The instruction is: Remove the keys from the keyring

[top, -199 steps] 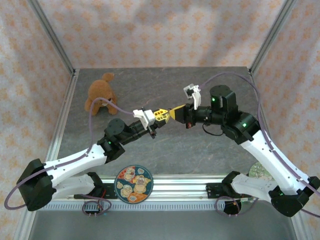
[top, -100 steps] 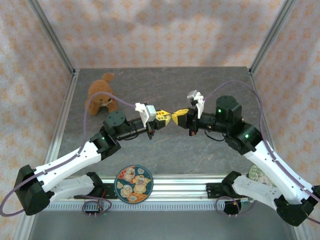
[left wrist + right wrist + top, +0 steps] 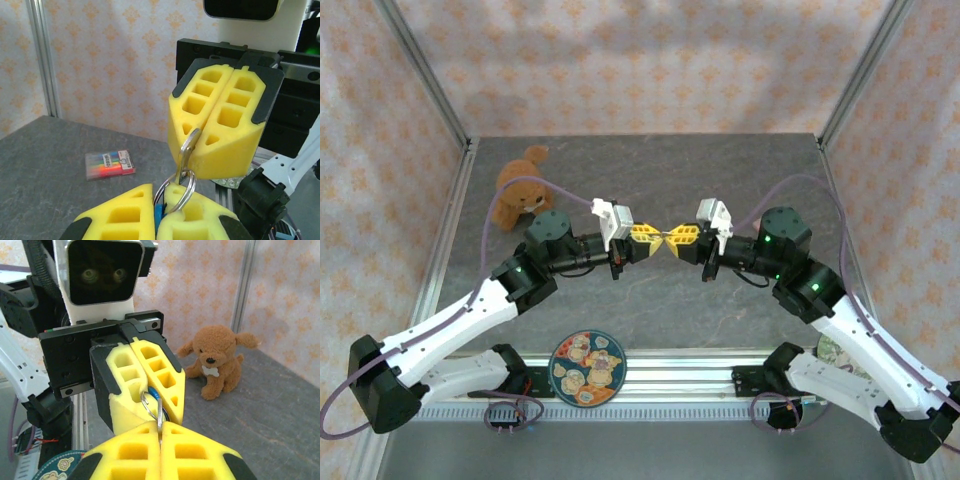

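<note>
Above the middle of the table my two grippers meet tip to tip. My left gripper (image 3: 656, 236) (image 3: 159, 194) is shut on the silver keyring (image 3: 192, 189) (image 3: 143, 400), with a blue tag (image 3: 154, 392) pinched between its yellow foam fingers (image 3: 120, 215). My right gripper (image 3: 674, 238) (image 3: 160, 432) is shut on a thin silvery key (image 3: 184, 159) (image 3: 159, 412) that still hangs on the ring. The key stands on edge between the right pads. Its blade is hidden inside them.
A brown plush dog (image 3: 520, 195) (image 3: 217, 360) sits at the back left of the grey table. A round patterned plate (image 3: 587, 367) lies on the front rail. A pack of coloured markers (image 3: 109, 164) lies on the table. Metal frame posts (image 3: 450, 120) mark the corners.
Both wrists have turned, so the grippers now face each other level. The meeting point has shifted slightly right. Both grips have stayed shut.
</note>
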Tool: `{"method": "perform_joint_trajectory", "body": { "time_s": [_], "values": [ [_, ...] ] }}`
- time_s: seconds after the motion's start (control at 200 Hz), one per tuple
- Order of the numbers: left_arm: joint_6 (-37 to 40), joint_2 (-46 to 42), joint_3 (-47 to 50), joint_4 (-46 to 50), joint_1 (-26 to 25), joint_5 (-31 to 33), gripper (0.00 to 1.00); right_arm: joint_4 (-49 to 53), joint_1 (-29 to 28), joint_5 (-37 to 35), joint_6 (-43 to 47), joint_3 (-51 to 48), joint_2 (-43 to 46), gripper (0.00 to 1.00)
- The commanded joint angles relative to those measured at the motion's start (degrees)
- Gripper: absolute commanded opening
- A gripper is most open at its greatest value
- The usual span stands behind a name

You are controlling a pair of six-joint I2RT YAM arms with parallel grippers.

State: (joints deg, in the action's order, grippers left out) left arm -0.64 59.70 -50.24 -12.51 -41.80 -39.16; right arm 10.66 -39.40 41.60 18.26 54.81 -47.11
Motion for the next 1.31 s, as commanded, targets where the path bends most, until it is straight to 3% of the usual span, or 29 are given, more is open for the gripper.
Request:
{"method": "perform_joint_trajectory", "body": {
  "time_s": [0.0, 0.591, 1.301],
  "values": [
    [-1.6, -2.5, -2.8, 2.9, 5.6, 6.1, 0.0, 0.0, 0.2, 0.7, 6.6, -0.6, 5.2, 0.0],
    [-4.2, 3.3, -7.8, 3.1, 12.7, 1.1, 0.0, 4.7, -1.9, -1.9, 21.8, 1.2, 2.4, 0.0],
    [-6.9, 8.0, -11.9, 4.2, 17.6, -5.4, 0.0, 9.3, -5.7, 1.7, 29.7, 4.1, -1.1, 0.0]
  ]
}}
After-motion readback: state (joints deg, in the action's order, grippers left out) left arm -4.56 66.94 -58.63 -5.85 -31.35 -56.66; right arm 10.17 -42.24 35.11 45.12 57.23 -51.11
